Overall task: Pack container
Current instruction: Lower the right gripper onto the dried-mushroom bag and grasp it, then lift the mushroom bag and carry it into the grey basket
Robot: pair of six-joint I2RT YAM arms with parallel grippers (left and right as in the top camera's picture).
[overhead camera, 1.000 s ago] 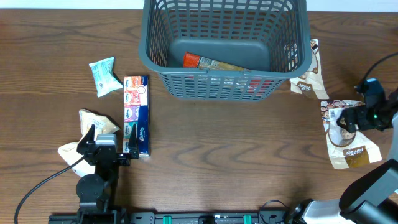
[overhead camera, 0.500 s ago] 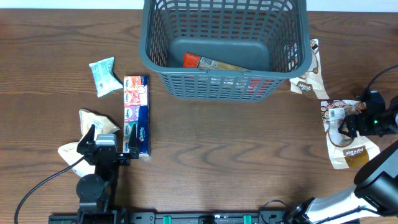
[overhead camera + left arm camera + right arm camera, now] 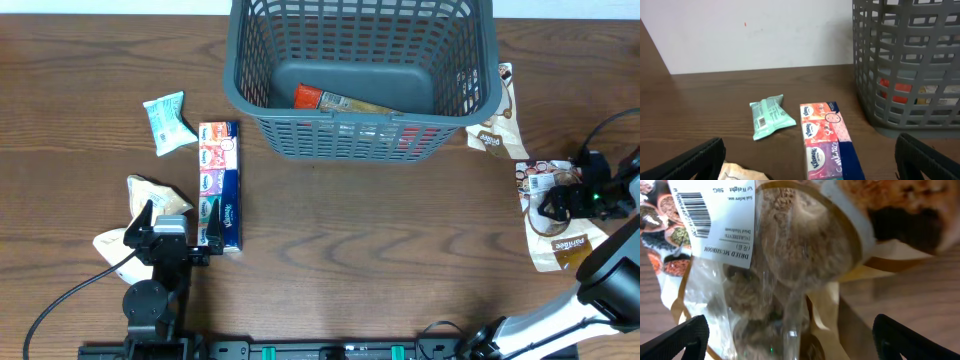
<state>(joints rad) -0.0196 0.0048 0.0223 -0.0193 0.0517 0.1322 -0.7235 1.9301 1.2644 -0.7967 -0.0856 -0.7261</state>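
Note:
The dark grey slotted container (image 3: 362, 140) stands at the top middle and holds an orange-and-gold packet (image 3: 345, 101); its wall shows in the left wrist view (image 3: 910, 65). My right gripper (image 3: 553, 205) is open, low over a brown-and-white mushroom pouch (image 3: 565, 245), which fills the right wrist view (image 3: 790, 255) between the fingers (image 3: 790, 340). A second such pouch (image 3: 497, 125) lies beside the container. My left gripper (image 3: 172, 232) is open near the front left, over the end of a Kleenex tissue pack (image 3: 219, 185) (image 3: 825, 145).
A small green packet (image 3: 167, 121) (image 3: 770, 116) lies at the left. A crumpled beige pouch (image 3: 135, 215) (image 3: 740, 172) lies by my left gripper. A white wall stands behind the table in the left wrist view.
My right gripper has moved left and down onto the mushroom pouch. The left arm and the other objects have not moved.

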